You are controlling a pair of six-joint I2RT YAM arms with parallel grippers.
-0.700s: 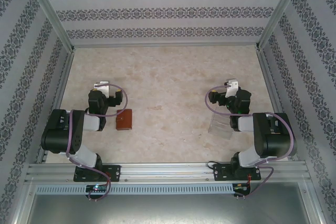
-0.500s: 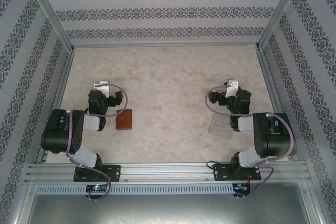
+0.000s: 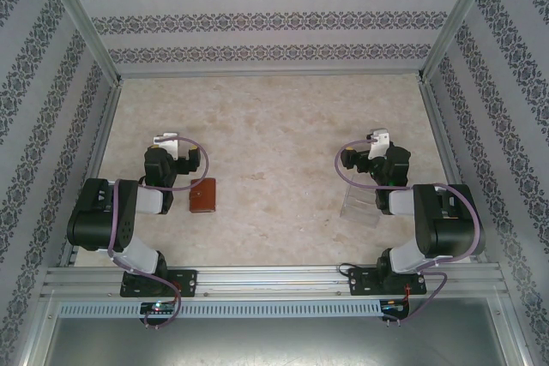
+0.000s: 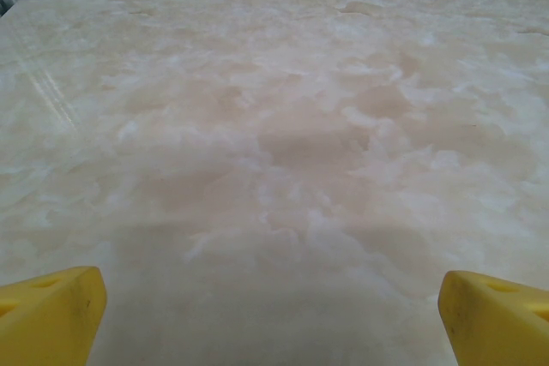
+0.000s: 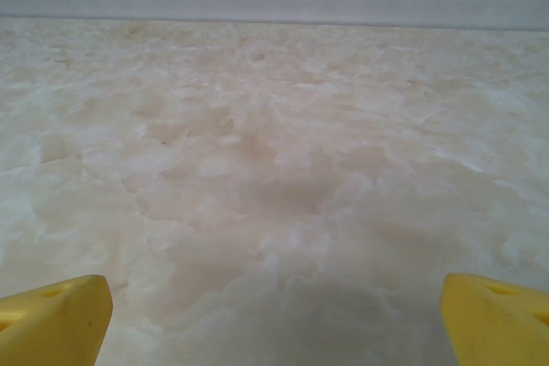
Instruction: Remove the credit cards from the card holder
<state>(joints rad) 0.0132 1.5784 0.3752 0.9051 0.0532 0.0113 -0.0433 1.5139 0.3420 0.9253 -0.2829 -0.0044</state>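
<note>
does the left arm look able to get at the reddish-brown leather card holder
Probably yes: the reddish-brown leather card holder lies uncovered on the pale marbled table right beside the left arm, whose left gripper is open and empty, though aimed past it.

The folded card holder hides its inside and is too small for details. The right arm covers part of the clear tray. Both wrist views cut off the yellow fingers below.

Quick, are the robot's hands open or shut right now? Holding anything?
Left gripper: open, holding nothing.
Right gripper: open, holding nothing.
</note>
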